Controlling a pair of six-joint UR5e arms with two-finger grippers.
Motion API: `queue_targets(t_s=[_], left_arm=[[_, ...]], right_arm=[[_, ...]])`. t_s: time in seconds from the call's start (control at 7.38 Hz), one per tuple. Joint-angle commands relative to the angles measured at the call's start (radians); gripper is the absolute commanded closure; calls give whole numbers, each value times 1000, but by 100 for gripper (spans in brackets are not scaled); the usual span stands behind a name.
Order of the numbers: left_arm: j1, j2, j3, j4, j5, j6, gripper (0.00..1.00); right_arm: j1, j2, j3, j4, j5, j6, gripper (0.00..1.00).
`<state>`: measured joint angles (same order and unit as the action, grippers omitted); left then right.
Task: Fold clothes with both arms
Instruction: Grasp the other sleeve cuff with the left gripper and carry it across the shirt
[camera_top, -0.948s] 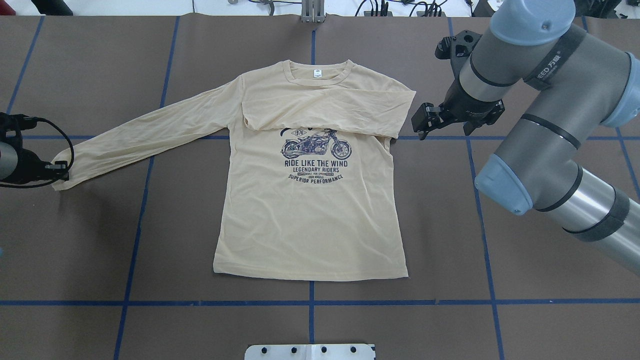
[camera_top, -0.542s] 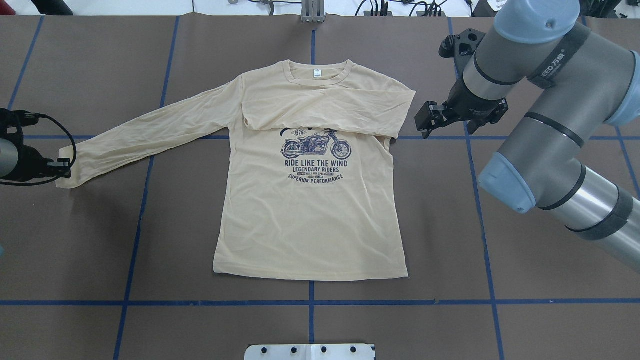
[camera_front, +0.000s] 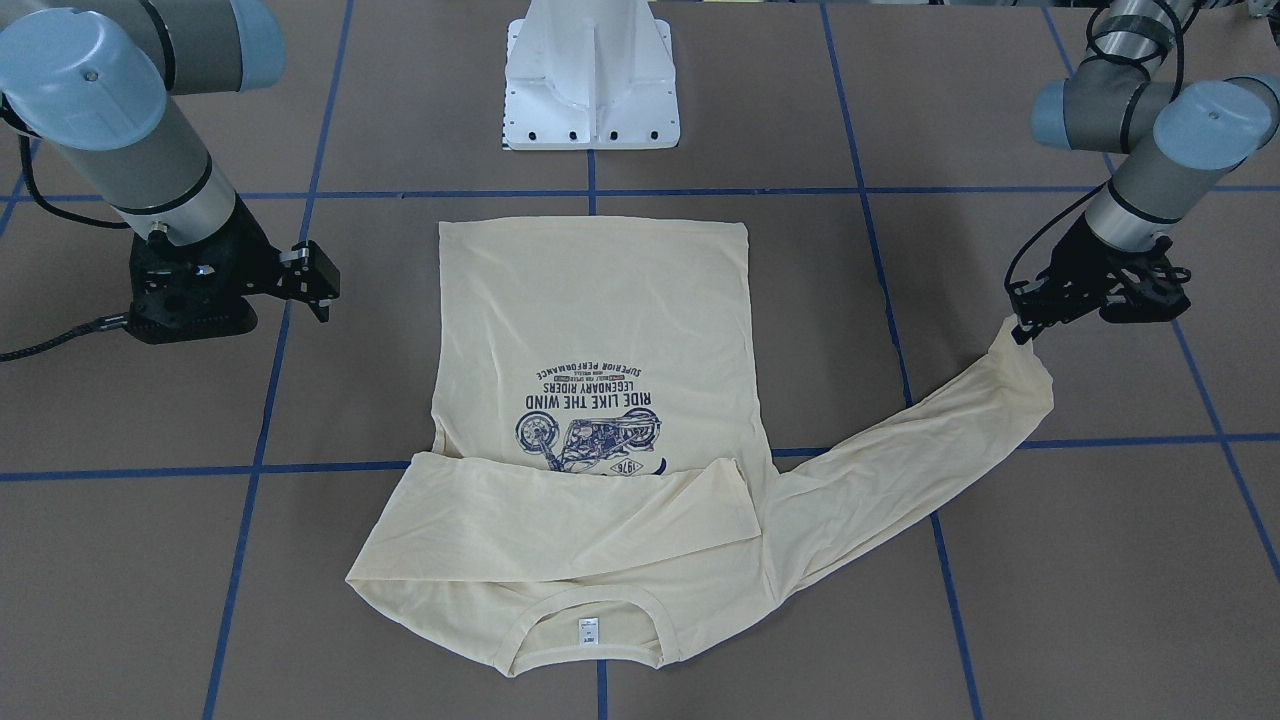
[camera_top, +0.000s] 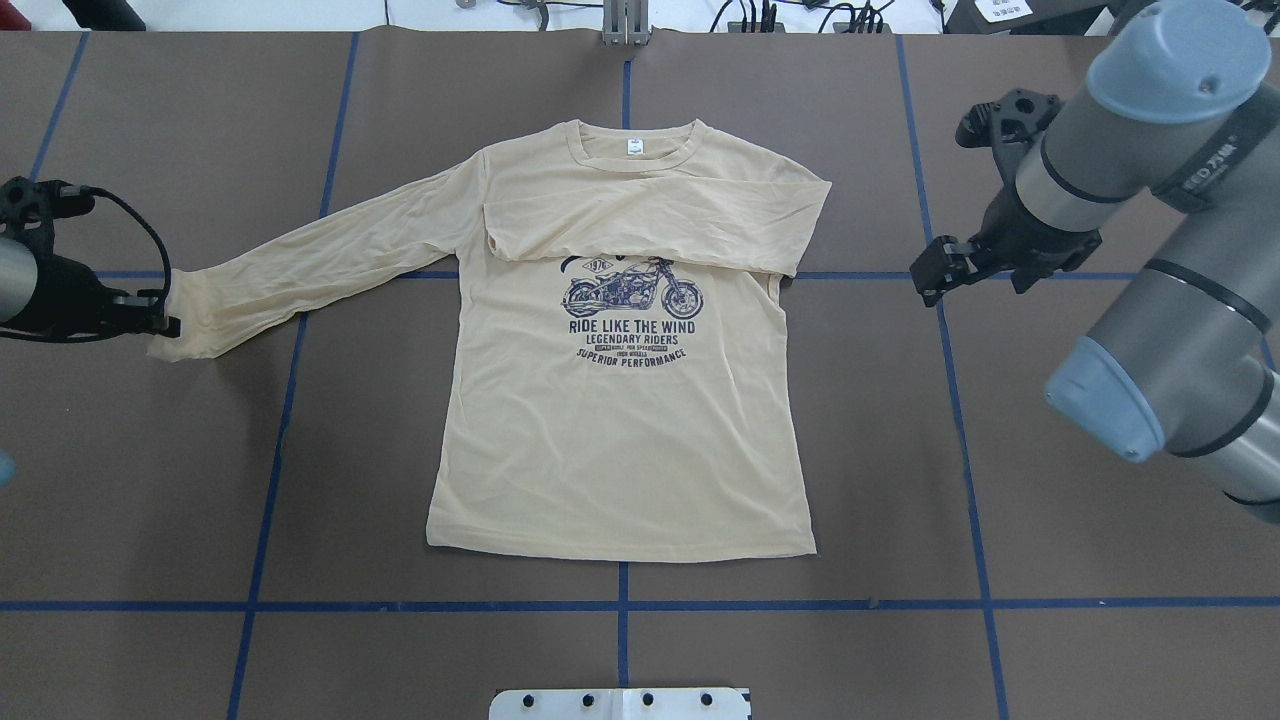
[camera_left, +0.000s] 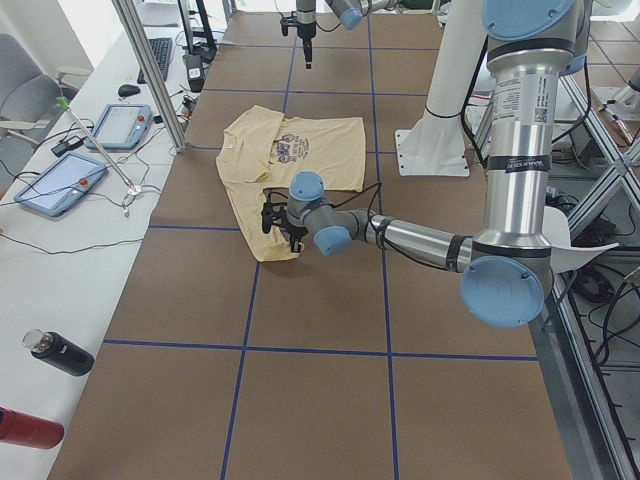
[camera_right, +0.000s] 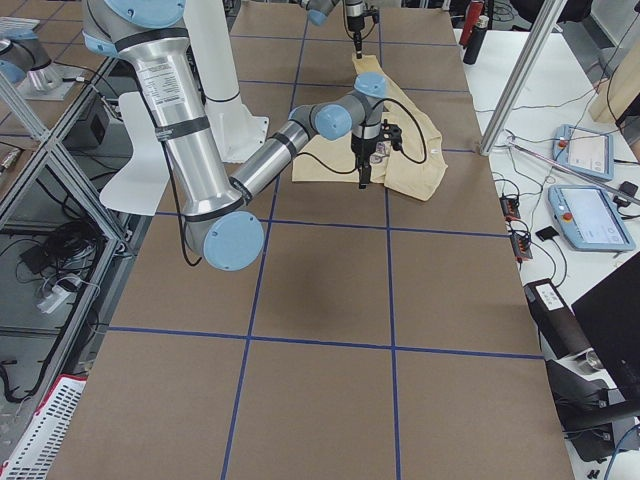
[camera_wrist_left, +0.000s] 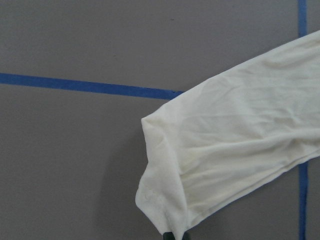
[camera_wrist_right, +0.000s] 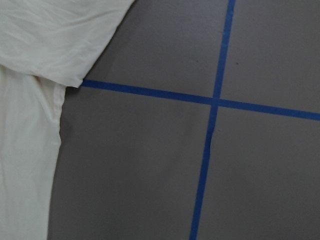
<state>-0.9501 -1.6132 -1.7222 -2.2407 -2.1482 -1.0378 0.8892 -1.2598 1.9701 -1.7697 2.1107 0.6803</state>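
Note:
The clothes are one pale cream-yellow long-sleeved T-shirt (camera_top: 620, 440) lying flat, navy motorcycle print up, neck label at the far edge. One sleeve (camera_top: 650, 225) lies folded across the chest. The other sleeve (camera_top: 320, 260) stretches out to the overhead view's left, its cuff (camera_wrist_left: 155, 200) pinched in my left gripper (camera_top: 170, 322), also seen as the left gripper (camera_front: 1020, 330) at the sleeve's raised, bunched end. My right gripper (camera_top: 925, 280) hangs open and empty over bare table, well to the right of the shirt's shoulder. The right wrist view shows only the shirt's edge (camera_wrist_right: 30, 150) and tape lines.
Blue tape lines (camera_top: 620, 605) grid the brown table. The white pedestal base (camera_front: 590, 90) stands at the robot's side of the table. A side bench holds teach pendants (camera_left: 60, 185) and bottles (camera_left: 60, 352).
My left gripper has carried the cuff rightward toward the shirt, shortening and bunching the sleeve. The right arm has drawn back to the right, away from the folded sleeve.

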Motion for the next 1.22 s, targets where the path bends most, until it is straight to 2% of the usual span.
queue_targets(t_s=[0.0, 0.14, 0.27, 0.68, 0.81, 1.08], left_arm=[[-45, -246, -4, 216, -85, -10, 100], [-52, -372, -4, 374, -88, -11, 100], [-53, -446, 4, 433, -97, -37, 100], [-55, -606, 21, 432, -191, -257, 100], [-44, -698, 68, 432, -191, -336, 100], [51, -873, 223, 414, -182, -462, 100]], right_arm=[[19, -154, 64, -1, 0, -132, 0], [42, -193, 64, 1, 0, -184, 0], [49, -208, 62, 1, 0, -205, 0], [50, -214, 52, 1, 0, -205, 0], [51, -214, 50, -1, -1, -203, 0], [51, -214, 32, 1, -3, -202, 0]])
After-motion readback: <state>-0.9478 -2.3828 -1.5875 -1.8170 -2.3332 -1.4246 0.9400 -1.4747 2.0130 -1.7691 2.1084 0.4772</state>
